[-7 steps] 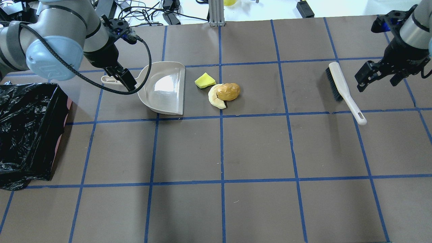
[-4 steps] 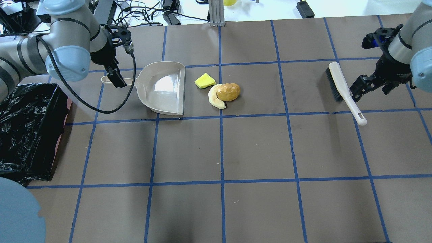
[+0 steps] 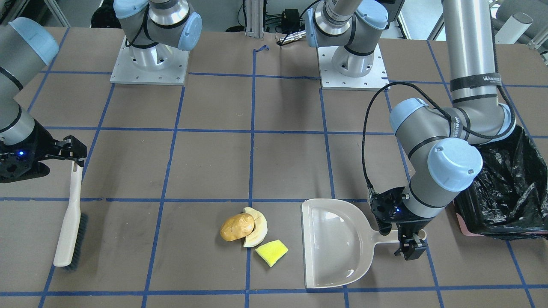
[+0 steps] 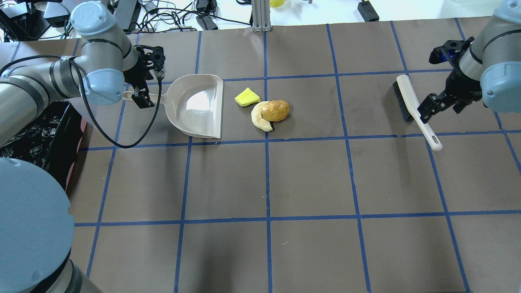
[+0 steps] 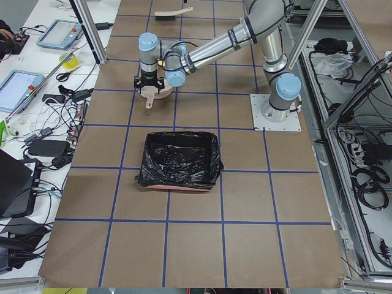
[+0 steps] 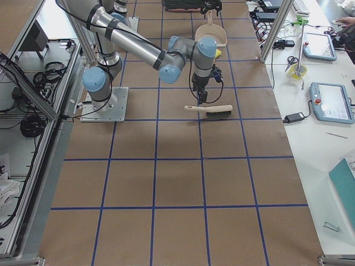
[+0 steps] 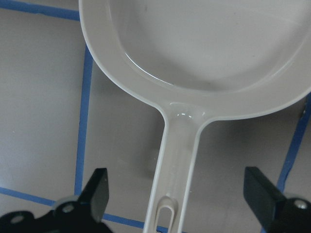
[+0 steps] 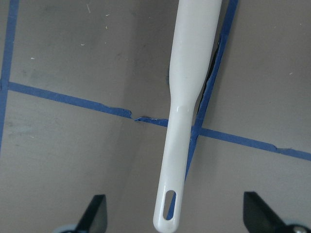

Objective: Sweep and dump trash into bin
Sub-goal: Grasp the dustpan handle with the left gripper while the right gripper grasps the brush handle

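Note:
The trash lies together mid-table: a golden-brown roll (image 4: 276, 110) (image 3: 236, 226) resting on a cream crescent slice (image 4: 259, 119) (image 3: 259, 231), and a yellow wedge (image 4: 247, 97) (image 3: 272, 252) beside them. A beige dustpan (image 4: 197, 105) (image 3: 334, 244) (image 7: 194, 58) lies with its mouth toward the trash. My left gripper (image 4: 140, 96) (image 3: 401, 240) (image 7: 177, 194) is open, with its fingers on either side of the dustpan handle. My right gripper (image 4: 438, 108) (image 3: 70, 156) (image 8: 172, 213) is open over the white brush's (image 4: 413, 108) (image 3: 70, 218) (image 8: 189, 97) handle end. The black-lined bin (image 4: 53, 134) (image 3: 509, 188) (image 5: 180, 159) stands on my left.
Blue tape lines grid the brown table. Both arm bases (image 3: 150, 64) stand at the robot's edge. Cables and power bricks (image 4: 203, 20) lie beyond the far edge. My left arm's elbow (image 4: 28, 228) fills the overhead view's lower left corner.
My left gripper has come down toward the pan's handle and turned to straddle it. My right gripper has moved in over the brush handle. The trash has not moved.

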